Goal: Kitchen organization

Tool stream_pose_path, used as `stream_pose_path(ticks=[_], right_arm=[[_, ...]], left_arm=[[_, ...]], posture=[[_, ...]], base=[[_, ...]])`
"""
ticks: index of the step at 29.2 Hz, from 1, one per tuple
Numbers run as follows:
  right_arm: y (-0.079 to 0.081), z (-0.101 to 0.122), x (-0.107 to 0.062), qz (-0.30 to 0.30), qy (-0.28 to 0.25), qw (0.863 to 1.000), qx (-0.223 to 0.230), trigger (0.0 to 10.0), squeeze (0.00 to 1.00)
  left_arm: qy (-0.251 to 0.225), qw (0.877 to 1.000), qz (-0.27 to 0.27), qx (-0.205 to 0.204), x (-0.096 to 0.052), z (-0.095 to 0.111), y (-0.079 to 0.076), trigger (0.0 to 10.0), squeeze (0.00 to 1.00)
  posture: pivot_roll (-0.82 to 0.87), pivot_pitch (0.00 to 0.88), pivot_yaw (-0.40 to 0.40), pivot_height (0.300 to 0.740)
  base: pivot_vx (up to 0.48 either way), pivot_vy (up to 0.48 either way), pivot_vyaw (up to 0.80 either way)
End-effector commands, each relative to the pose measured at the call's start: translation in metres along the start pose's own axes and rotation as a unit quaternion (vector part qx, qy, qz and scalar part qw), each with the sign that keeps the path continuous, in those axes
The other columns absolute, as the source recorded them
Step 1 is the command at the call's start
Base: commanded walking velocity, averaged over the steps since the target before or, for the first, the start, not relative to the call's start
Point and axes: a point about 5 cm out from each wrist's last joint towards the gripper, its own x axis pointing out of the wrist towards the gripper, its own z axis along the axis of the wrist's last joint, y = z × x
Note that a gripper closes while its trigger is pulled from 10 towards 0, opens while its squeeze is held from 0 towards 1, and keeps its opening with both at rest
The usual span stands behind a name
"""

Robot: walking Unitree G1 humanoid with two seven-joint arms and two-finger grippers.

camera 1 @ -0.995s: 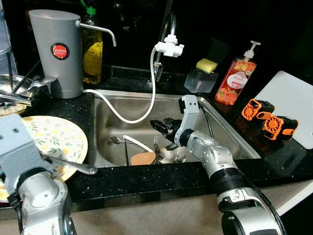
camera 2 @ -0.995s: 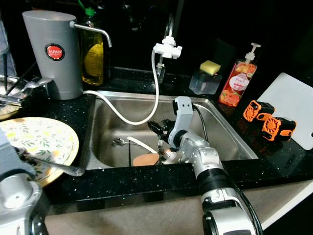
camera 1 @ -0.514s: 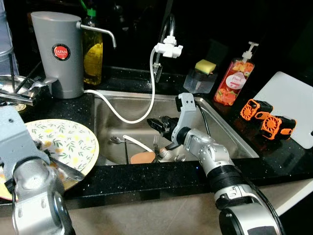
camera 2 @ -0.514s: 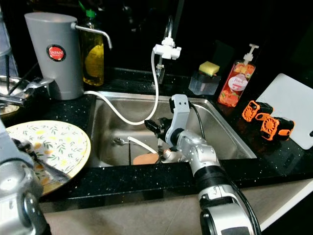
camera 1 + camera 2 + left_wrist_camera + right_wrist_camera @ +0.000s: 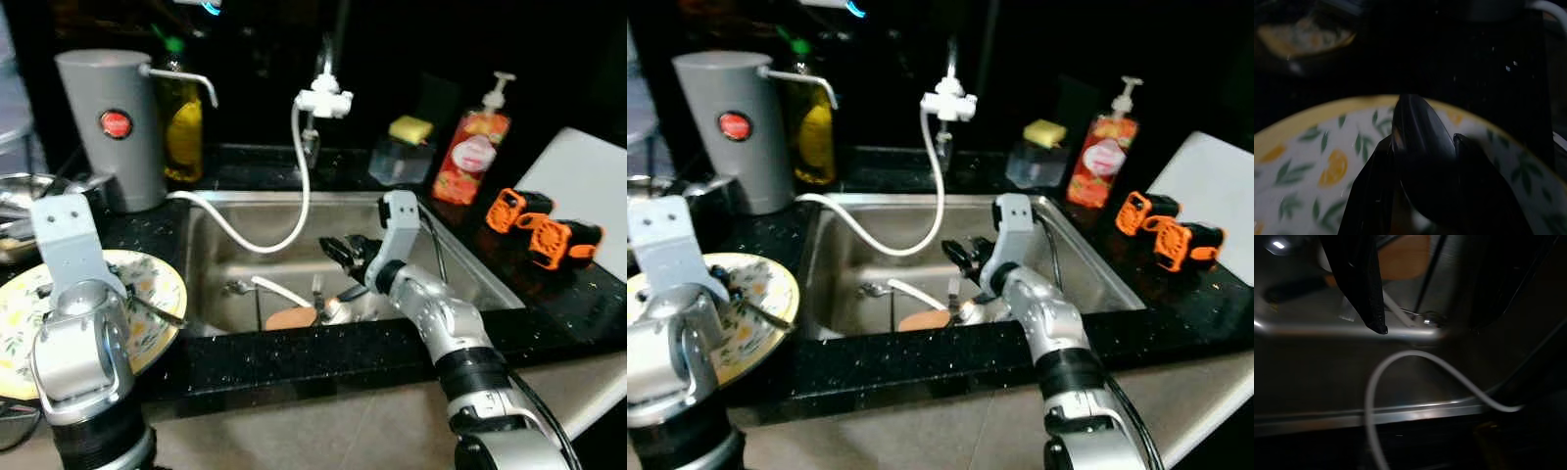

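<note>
In the eye views, the left gripper [image 5: 147, 299] holds a spoon [image 5: 157, 311] over the floral plate [image 5: 147, 338] on the black tabletop [image 5: 294, 357], while the right gripper [image 5: 345, 253] hangs above the sink [image 5: 470, 284], jaws apart. The left wrist view shows the jaws clamped on the spoon's bowl above the plate. The right wrist view shows a black finger [image 5: 1359, 281] over the utensils in the sink.

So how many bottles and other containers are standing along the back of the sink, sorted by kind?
Tall grey plastic jug with a red label: 1
Yellow-green dish soap bottle: 1
Orange pump soap bottle: 1
Clear holder with a yellow sponge: 1
Total: 4
</note>
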Motion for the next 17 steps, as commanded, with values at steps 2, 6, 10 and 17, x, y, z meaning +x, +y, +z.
stream_pose_path(ticks=[2,6,10,17], right_arm=[[-0.003,0.001,-0.004,-0.008,0.000,1.000,-0.003,10.0,0.00],[-0.003,0.002,-0.005,-0.013,-0.002,1.000,-0.004,10.0,0.00],[-0.001,0.002,-0.004,-0.012,-0.003,1.000,-0.004,10.0,0.00],[0.001,0.000,-0.005,-0.011,-0.003,1.000,-0.004,10.0,0.00]], left_arm=[[0.038,0.999,-0.009,0.018,0.007,-0.012,0.000,10.0,0.00],[0.045,0.998,-0.028,0.030,0.008,-0.015,-0.006,10.0,0.00],[0.026,0.998,-0.019,0.052,0.010,-0.012,-0.005,10.0,0.00],[-0.098,0.987,-0.094,0.088,-0.008,0.017,-0.030,10.0,0.00]], posture=[[0.19,0.072,-0.074,0.740],[0.19,0.067,-0.074,0.740],[0.19,0.066,-0.074,0.740],[0.20,0.056,-0.075,0.740]], base=[[0.000,0.000,0.00],[0.000,0.000,0.00],[0.000,0.000,0.00],[0.000,0.000,0.00]])
